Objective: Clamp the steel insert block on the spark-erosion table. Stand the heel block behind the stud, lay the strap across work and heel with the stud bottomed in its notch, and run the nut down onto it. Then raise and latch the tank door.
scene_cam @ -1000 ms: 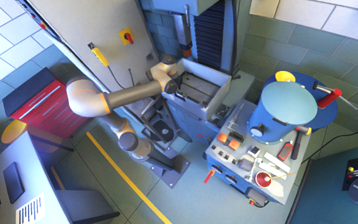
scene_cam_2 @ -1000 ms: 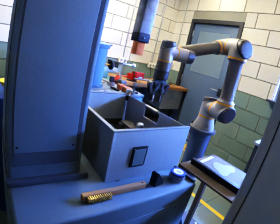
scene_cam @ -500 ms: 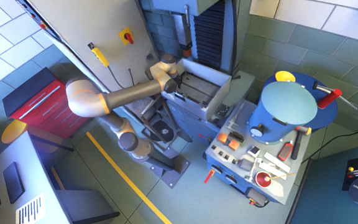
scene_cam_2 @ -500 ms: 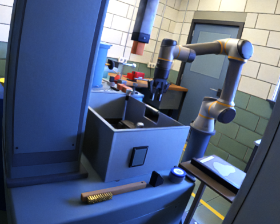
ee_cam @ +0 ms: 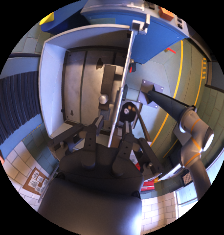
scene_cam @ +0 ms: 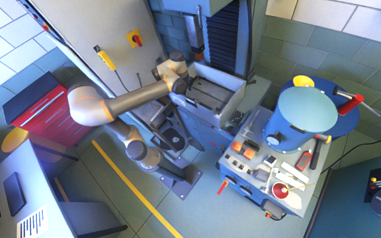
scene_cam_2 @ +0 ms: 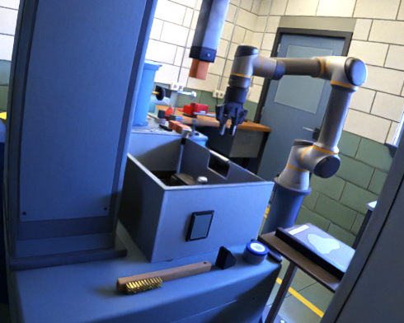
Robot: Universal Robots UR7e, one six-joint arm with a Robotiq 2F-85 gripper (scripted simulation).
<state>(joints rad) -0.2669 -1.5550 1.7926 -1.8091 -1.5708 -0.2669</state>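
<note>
The clamp set is partly hidden behind the tank walls in the second side camera, where only the nut's rounded top (scene_cam_2: 201,179) and a dark block (scene_cam_2: 184,178) show. From the wrist camera the dark strap (ee_cam: 109,77) lies along the grey table (ee_cam: 90,85) inside the tank (scene_cam_2: 193,202), with the shiny nut (ee_cam: 103,98) on the stud at its near end. The tank door (ee_cam: 121,80) appears as a thin edge running down the tank's open side. My gripper (ee_cam: 112,124) hangs above the door's edge at the tank's near corner, open and empty.
Behind the tank rise the machine column with dark bellows (scene_cam: 225,36) and the orange-tipped electrode head (scene_cam_2: 200,68). A blue drum (scene_cam: 298,115) and a cluttered cart (scene_cam: 270,165) stand to one side. A wire brush (scene_cam_2: 164,277) lies on the machine's ledge.
</note>
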